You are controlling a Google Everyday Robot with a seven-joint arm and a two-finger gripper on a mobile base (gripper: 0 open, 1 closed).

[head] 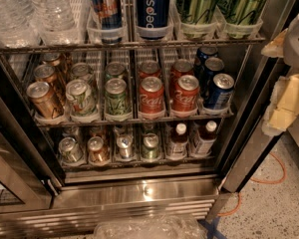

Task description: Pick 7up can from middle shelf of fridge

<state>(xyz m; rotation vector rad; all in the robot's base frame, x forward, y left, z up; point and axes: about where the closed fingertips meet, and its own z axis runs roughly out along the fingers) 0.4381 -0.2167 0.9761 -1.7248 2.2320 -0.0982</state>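
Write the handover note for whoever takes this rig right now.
Pincer: at the right edge of view, outside the fridge, away from the cans.
7up can: upright at the front of the second lane from the left on the middle shelf, with a darker green can in the next lane to its right.
Done: fridge stands open; can not yet grasped.
Left: reach in, grip the 7up can, lift it out.

My gripper (285,99) hangs at the right edge, outside the fridge (139,193). The 7up can (80,99) stands at the near end of the middle shelf (134,120) (second lane from left), beside a green can (116,97).
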